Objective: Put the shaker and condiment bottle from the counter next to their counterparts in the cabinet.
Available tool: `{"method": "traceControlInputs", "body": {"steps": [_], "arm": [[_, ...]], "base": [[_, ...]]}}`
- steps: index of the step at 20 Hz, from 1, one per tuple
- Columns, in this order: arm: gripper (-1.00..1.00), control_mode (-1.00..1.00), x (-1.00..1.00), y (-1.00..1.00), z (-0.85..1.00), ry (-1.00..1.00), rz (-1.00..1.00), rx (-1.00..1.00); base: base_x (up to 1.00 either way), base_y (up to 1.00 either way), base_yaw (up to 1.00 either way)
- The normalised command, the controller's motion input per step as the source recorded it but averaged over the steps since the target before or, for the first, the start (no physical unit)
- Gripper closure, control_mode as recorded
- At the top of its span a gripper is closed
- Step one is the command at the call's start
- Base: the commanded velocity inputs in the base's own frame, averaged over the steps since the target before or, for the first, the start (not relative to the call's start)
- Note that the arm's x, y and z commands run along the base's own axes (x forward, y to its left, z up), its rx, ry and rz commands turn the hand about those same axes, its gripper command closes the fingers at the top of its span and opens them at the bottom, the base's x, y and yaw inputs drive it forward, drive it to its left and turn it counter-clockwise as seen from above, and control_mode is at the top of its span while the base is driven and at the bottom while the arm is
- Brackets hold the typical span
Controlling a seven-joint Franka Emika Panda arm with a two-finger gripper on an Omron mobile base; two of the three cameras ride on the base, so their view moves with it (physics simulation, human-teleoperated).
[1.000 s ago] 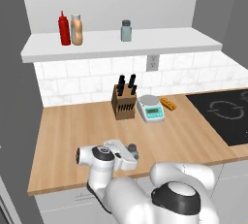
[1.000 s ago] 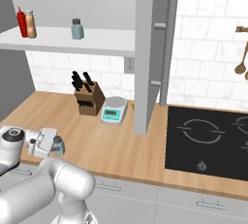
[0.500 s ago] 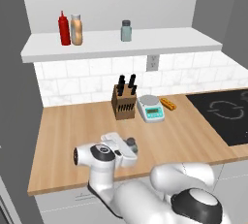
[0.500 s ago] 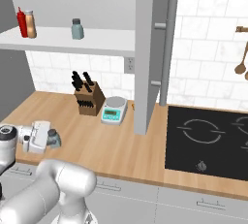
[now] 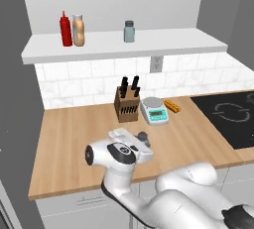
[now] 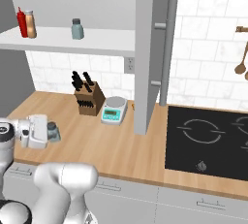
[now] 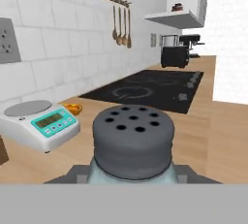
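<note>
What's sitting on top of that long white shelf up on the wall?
On the cabinet shelf stand three things: a red squeeze bottle touching the tan condiment bottle at the left end, and a grey-green shaker apart, further right. Nothing is hidden behind them.

Two shakers: one [image 7: 132, 143] in hand [image 6: 50, 132], one [image 5: 129, 31] on shelf; two bottles [image 5: 66, 28] [image 5: 78, 30]; one scale [image 5: 155, 111]; one knife block [image 5: 127, 104].
</note>
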Motion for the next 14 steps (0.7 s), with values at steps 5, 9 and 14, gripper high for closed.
{"method": "traceControlInputs", "body": {"steps": [5, 9, 14], "arm": [[1.0, -1.0, -0.44, -0.31, 0.8, -0.05, 0.07, 0.07], [1.0, -1.0, -0.48, -0.27, 0.91, -0.08, 0.05, 0.05], [1.0, -1.0, -0.16, -0.15, 0.92, -0.02, 0.09, 0.02]], "base": [[0.0, 0.0, 0.0], [0.0, 0.0, 0.0], [0.0, 0.0, 0.0]]}}
